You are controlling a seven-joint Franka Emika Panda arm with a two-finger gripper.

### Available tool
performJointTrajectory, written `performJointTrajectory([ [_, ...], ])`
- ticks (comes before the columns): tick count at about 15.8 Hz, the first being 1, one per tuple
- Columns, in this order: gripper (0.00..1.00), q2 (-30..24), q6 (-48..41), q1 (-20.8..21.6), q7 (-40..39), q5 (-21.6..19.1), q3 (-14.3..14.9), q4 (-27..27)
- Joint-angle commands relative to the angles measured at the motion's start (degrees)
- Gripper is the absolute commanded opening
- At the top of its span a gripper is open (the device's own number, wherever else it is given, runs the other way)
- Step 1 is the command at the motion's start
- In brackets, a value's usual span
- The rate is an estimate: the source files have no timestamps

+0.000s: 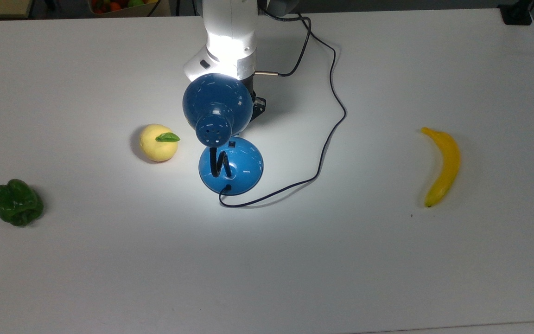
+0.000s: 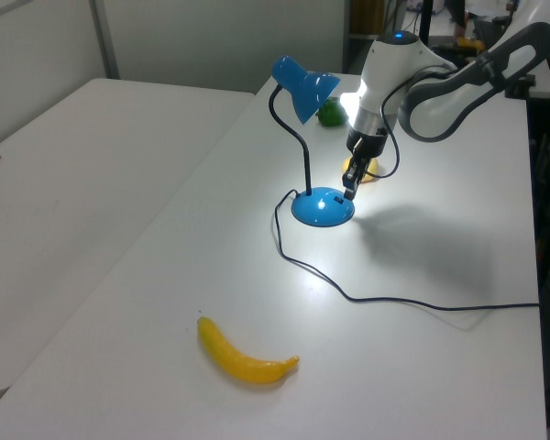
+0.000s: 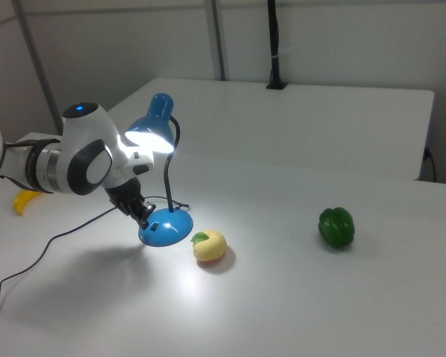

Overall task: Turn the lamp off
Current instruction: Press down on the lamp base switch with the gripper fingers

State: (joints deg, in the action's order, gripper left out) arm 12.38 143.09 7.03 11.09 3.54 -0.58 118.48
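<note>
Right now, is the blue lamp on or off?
On. The lamp glows under its shade in the right view, and a bright pool of light lies on the table around its base.

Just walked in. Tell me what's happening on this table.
A robot arm has its claw lowered right at the edge of the blue lamp's round base, on the side where the small black switch sits. The lamp is lit, throwing a bright pool on the white table. A yellow apple, a green pepper and a banana lie untouched around it.
</note>
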Motion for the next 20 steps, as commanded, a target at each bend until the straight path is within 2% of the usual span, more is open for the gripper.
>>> performJointTrajectory([
  [1,0.0,2.56,1.84,0.18,1.66,1.02,0.14,-2.38],
  [20,0.0,3.53,1.32,0.27,1.74,1.9,0.23,-0.8],
])
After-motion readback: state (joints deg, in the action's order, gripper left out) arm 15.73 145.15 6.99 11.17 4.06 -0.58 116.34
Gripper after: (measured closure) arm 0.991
